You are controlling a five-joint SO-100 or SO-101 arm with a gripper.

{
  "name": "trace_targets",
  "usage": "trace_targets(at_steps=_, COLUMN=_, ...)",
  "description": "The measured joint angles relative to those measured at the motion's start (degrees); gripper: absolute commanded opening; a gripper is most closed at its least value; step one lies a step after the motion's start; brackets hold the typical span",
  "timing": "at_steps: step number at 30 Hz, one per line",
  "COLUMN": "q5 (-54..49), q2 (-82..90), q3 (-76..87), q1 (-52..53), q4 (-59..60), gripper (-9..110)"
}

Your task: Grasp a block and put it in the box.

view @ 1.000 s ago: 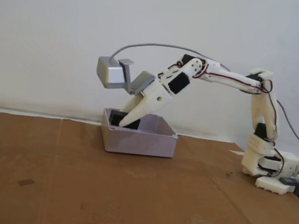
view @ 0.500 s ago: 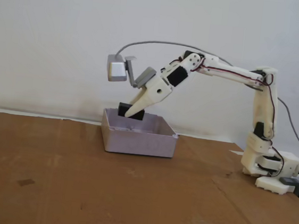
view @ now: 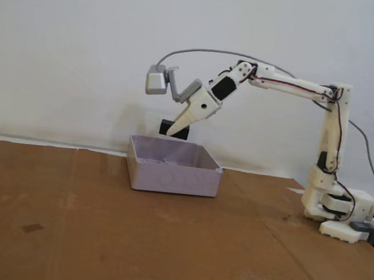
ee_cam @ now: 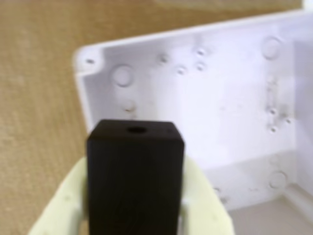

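Block (view: 175, 129) sits clamped between the gripper's (view: 172, 132) 2 fingers (ee_cam: 66, 200), above the box (view: 173, 177) at 12 o'clock.

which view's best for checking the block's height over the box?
The fixed view. It shows the block side-on, held in the gripper clear above the box, with wall visible between them. In the wrist view the block fills the foreground between the jaws, the box behind it, but height cannot be read.
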Motion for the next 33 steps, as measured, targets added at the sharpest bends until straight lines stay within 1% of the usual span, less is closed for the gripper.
trace_targets(at_steps=9, q5=0.0, q2=0.18, q3=3.87, q1=5.45, q4=0.0, gripper=2)
trace_targets(at_steps=19, q5=0.0, q2=0.18, q3=8.44, q1=8.44, q4=-0.88, gripper=3)
trace_targets(at_steps=22, q5=0.0, q2=0.18, q3=11.16, q1=8.17, q4=-5.01, gripper=2)
trace_targets(at_steps=33, q5=0.0, q2=0.18, q3=25.93, q1=8.17, q4=-25.75, gripper=3)
